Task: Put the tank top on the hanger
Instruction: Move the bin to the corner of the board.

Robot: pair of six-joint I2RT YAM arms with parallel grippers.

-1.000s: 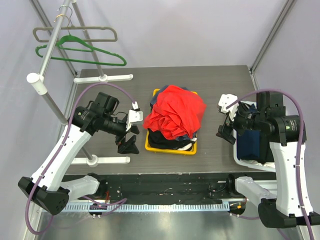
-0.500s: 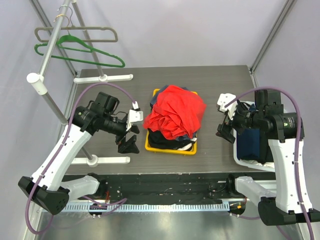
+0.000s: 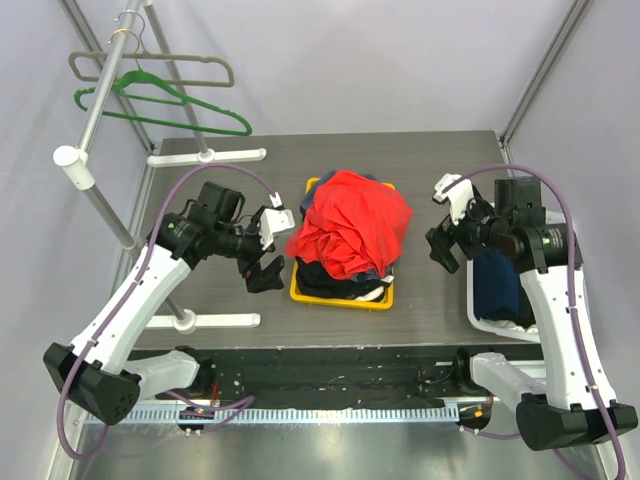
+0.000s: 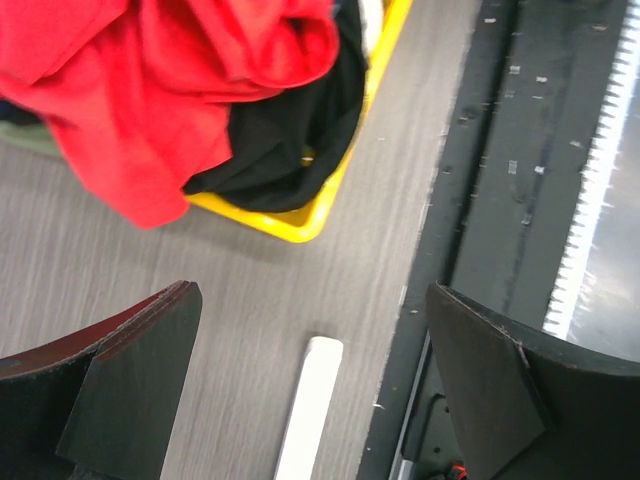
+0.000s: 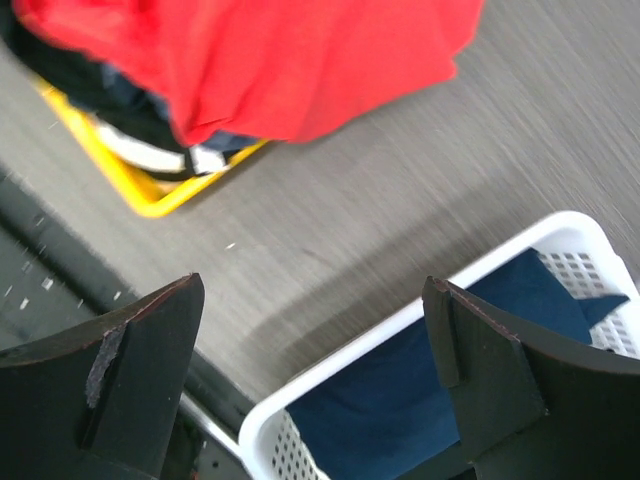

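Grey table point(image 3: 450, 160) carries the tank top point(image 3: 350, 225), heaped on a yellow tray point(image 3: 340, 298). Left gripper point(image 3: 268, 250) and right gripper point(image 3: 445, 222) flank it, jaws apart. I judge this the approach; next one must pinch the fabric.

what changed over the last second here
Both arms swung inward toward the tank top. The left gripper moved slightly away from the near edge. The right gripper shifted slightly left and away from the near edge. Both stayed open and empty. The tank top, bin, white basket and hanger did not move.
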